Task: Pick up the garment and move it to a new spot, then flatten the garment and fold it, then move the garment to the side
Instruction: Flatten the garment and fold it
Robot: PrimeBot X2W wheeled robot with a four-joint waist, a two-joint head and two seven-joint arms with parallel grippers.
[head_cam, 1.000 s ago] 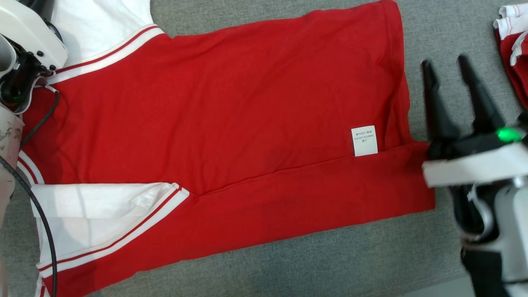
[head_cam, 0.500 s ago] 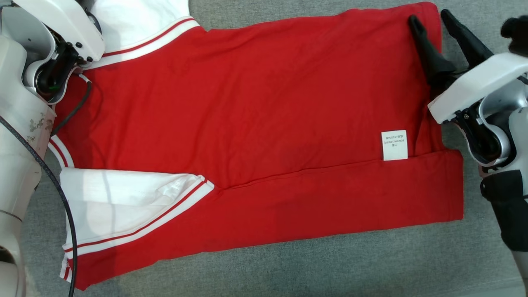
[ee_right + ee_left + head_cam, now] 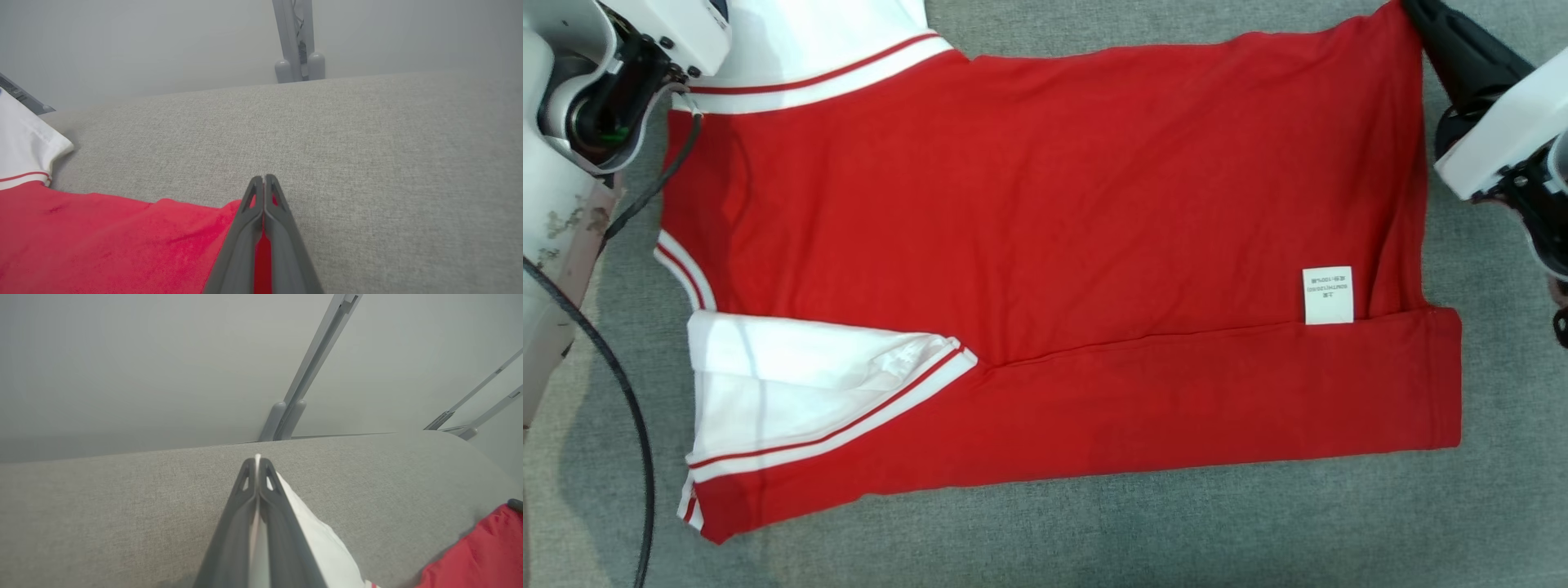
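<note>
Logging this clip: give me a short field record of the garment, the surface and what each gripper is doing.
surface: grey fabric surface
garment: red garment with white sleeves, spread flat, near long edge folded over
tag: white tag beside the fold line, near the hem
left gripper: left gripper, jaws shut on the far white sleeve
right gripper: right gripper, jaws shut on the far red hem corner
stage: one fold in; far edge held at both ends, probably for the next fold
</note>
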